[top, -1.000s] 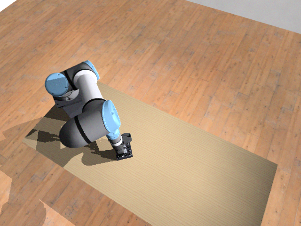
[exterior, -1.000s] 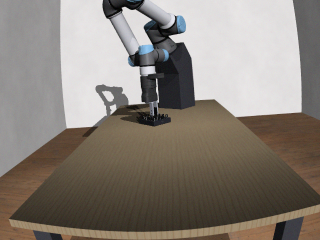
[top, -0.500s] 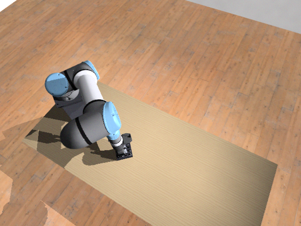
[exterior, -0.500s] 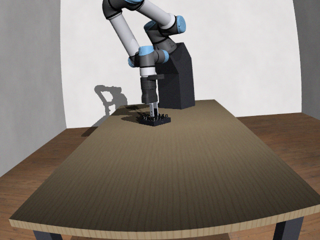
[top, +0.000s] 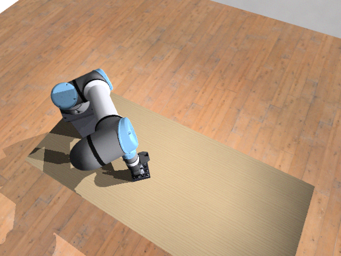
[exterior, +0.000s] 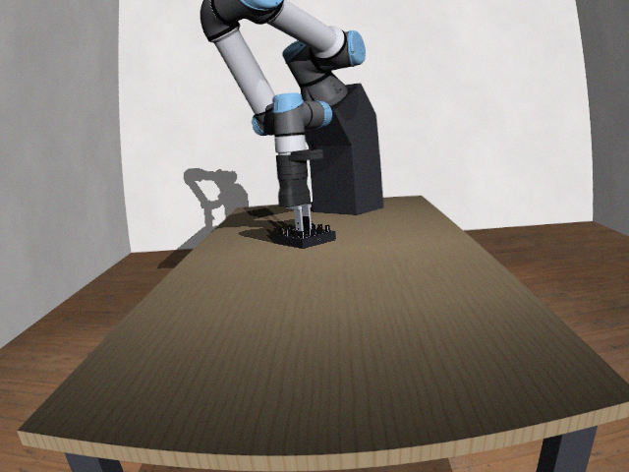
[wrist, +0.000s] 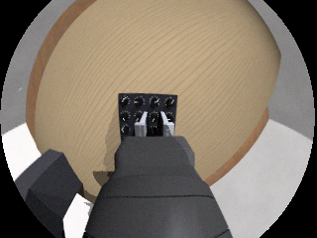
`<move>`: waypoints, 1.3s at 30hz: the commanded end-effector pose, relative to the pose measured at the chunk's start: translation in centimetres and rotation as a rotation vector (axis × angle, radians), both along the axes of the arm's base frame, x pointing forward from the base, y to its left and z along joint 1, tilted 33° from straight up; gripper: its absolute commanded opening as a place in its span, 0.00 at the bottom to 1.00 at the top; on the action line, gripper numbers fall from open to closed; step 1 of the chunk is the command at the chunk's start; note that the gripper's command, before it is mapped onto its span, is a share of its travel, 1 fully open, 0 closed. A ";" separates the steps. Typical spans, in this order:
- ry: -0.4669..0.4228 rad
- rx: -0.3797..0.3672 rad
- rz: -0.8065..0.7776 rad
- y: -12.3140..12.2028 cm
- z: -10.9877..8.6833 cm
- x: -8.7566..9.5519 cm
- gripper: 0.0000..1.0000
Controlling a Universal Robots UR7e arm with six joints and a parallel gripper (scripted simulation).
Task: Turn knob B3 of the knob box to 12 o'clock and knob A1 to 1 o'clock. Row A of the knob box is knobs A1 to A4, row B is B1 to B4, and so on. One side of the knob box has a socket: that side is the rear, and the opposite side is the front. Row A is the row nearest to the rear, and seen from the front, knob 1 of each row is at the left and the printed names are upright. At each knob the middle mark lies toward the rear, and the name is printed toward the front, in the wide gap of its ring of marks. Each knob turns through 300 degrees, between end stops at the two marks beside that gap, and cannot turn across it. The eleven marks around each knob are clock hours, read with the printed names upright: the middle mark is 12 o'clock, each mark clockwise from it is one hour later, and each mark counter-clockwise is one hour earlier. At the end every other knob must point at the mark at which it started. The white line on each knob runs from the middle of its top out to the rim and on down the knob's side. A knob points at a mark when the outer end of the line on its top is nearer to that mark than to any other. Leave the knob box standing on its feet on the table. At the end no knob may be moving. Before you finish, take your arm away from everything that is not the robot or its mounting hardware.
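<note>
the broad, pale wood-grained table [top: 220,178] [exterior: 324,329] [wrist: 198,59] spreads around and beneath my claw [top: 141,173] [exterior: 303,231] [wrist: 154,116], with plenty of open room beyond the box on the side away from my dark angular pedestal [top: 82,127] [exterior: 367,157]. its nearest long edge seems well off, so i judge the edges a small worry.

the flat, black, square-topped knob box [top: 140,179] [exterior: 319,240] [wrist: 149,94] sits directly below me, its knobs standing between and beside my fingers. i cannot make out the socket or printed names, so i cannot say whether b3 or a1 is beneath me.

my claw is part-way open, its two pale metal fingers apart on either side of a small round black knob [wrist: 154,119], not squeezing it.

sideways room is tight: neighbouring knobs crowd both fingers. if i close off-centre, i could shove the box; if i twist while low, a fingertip could brush a neighbour off its mark. a loose pinch might slip and leave the white line short. straight up looks the safest way out.

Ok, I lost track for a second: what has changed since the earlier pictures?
The tool has come down slightly over the box, and the arm has dipped a little with it. Its fingers stand apart; I see nothing gripped or let go. The box stayed in place; the knobs are too small to compare.
</note>
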State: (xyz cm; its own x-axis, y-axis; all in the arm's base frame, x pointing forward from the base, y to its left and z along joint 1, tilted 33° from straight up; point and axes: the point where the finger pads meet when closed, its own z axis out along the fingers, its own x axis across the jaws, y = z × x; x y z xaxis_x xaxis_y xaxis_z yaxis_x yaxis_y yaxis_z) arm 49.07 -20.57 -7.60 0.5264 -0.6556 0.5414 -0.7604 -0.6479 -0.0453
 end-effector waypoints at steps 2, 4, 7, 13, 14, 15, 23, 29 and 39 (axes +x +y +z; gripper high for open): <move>-0.001 -0.001 0.000 0.0 0.0 0.0 0.46; -0.001 -0.001 0.000 0.0 0.0 0.0 0.46; -0.001 -0.001 0.000 0.0 0.0 0.0 0.46; -0.001 -0.001 0.000 0.0 0.0 0.0 0.46; -0.001 -0.001 0.000 0.0 0.0 0.0 0.46; -0.001 -0.001 0.000 0.0 0.0 0.0 0.46; -0.001 -0.001 0.000 0.0 0.0 0.0 0.46; -0.001 -0.001 0.000 0.0 0.0 0.0 0.46; -0.001 -0.001 0.000 0.0 0.0 0.0 0.30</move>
